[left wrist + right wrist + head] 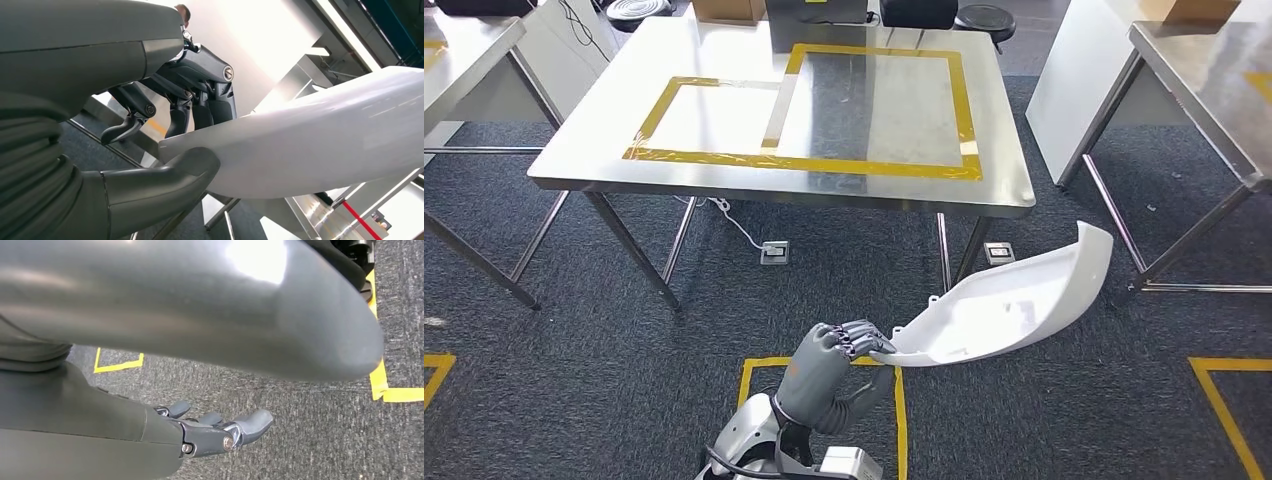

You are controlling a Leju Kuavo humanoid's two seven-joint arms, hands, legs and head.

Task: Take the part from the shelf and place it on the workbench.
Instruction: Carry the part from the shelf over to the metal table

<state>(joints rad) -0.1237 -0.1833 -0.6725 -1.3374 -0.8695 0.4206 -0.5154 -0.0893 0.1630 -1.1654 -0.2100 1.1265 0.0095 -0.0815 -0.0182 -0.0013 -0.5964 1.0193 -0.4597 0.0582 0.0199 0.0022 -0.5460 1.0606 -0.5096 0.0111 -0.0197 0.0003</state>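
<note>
Low in the head view, just left of centre, my left hand comes up from the bottom edge on a silver arm, its matte grey ribbed wrist cover leading to dark jointed fingers. It pinches the narrow end of the part, a long, curved white plastic shell with a smooth, slightly glossy skin and a hollow inner face carrying small moulded ribs and tabs. In the left wrist view my thick grey thumb presses one face of the shell while the darker fingers close over its edge from the other side, so the grip is firm and the hand is closed on it. The part sweeps from my fingers toward the right of the head view, its upturned far end ending in the air above the dark, coarse carpet, short of the table and touching nothing else. In the right wrist view my right hand hangs over the same speckled carpet with its fingers gently curved, apart and holding nothing. Yellow tape squares mark the floor near my feet. Farther up the frame stands the workbench, a polished steel table on slim metal legs, its reflective top outlined with yellow tape rectangles.
</note>
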